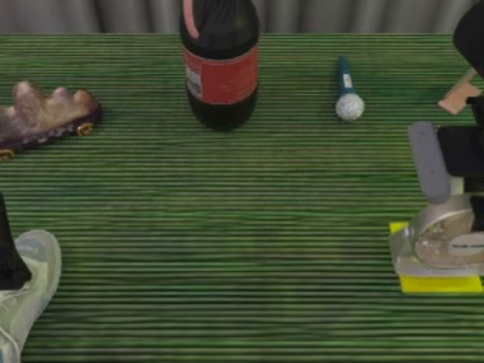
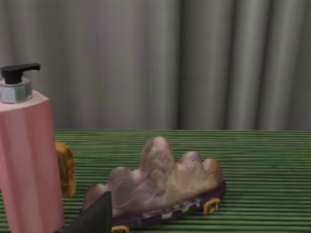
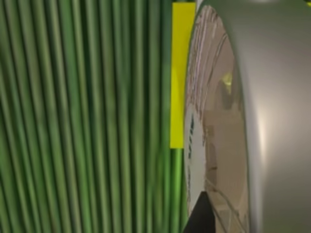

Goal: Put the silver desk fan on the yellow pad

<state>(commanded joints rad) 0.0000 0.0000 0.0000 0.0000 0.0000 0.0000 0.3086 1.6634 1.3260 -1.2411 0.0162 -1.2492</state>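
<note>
overall, the surface (image 1: 227,227) is ribbed green matting. a dark bottle (image 1: 219,60) with a red label stands at the back. the silver desk fan (image 1: 442,242), shiny ring housing on a flat base, sits on the yellow pad (image 1: 439,284) at the right edge; the pad is a flat bright square. right hand (image 1: 461,162) is above the fan; whether it grips cannot be told. left arm is parked at the left edge. a teal-handled microphone (image 1: 348,94) lies near the back.
</note>
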